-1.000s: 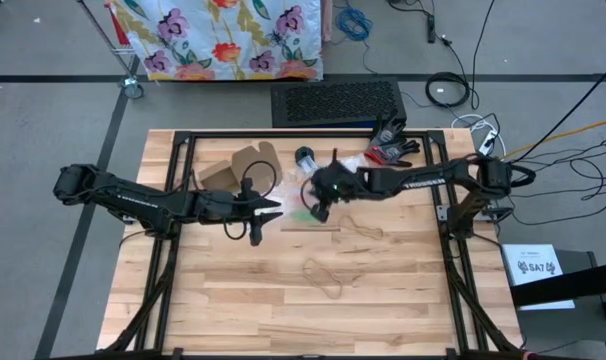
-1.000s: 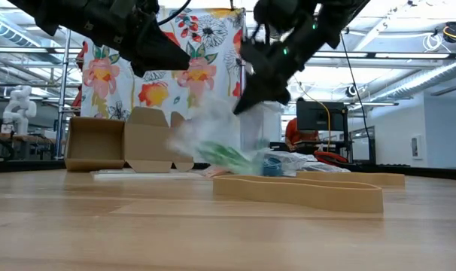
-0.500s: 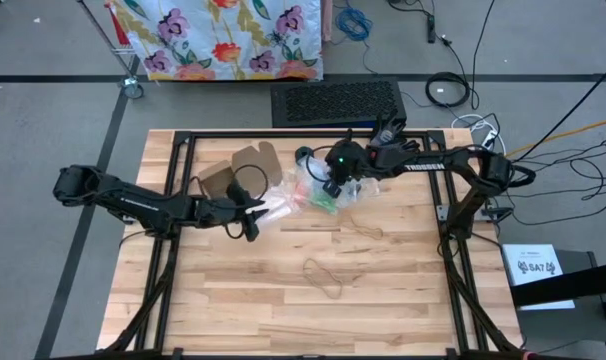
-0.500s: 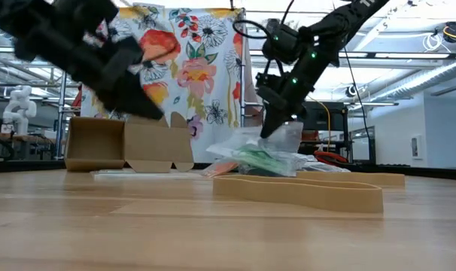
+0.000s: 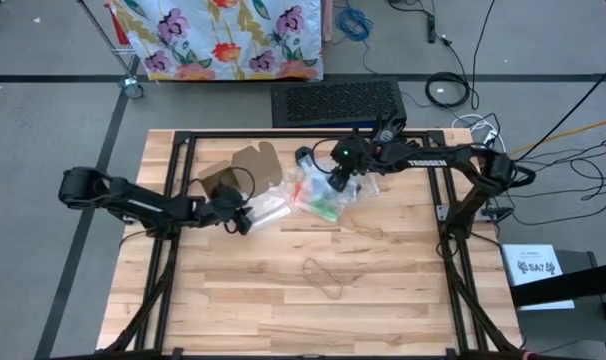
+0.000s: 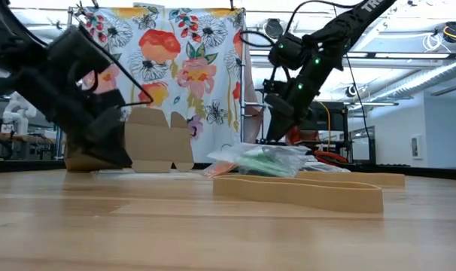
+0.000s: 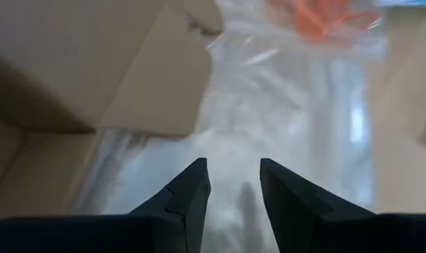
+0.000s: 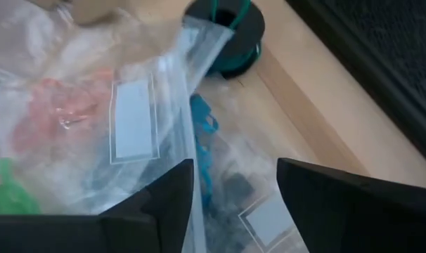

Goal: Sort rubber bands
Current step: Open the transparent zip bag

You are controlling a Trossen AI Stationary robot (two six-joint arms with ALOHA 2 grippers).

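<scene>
rubber bands (image 5: 321,203) sit mostly inside a heap of clear plastic bags (image 5: 295,196) at the upper middle of the high view, with green, orange and blue bunches showing through the film. two tan bands lie loose on the wooden table (image 5: 233,300): one loop (image 5: 323,277) low in the centre, another (image 5: 364,227) just right of the bags. a flattened cardboard box (image 5: 235,167) lies at the bags' upper left, and a dark spool (image 8: 227,31) stands beside them.

right gripper (image 5: 345,181) hangs over the right edge of the heap; its wrist view shows the jaws spread wide with nothing between them, blue bands (image 8: 201,144) in a bag below. left gripper (image 5: 241,216) sits low at the heap's left edge, its fingers parted and empty, pointing at clear film by the box flap.

the step in hand looks like re-approaching the bags, neither arm holding anything. next, one gripper probably needs to pinch a bag's edge while the other steadies it; slippery overlapping film makes picking a single bag tricky.
</scene>
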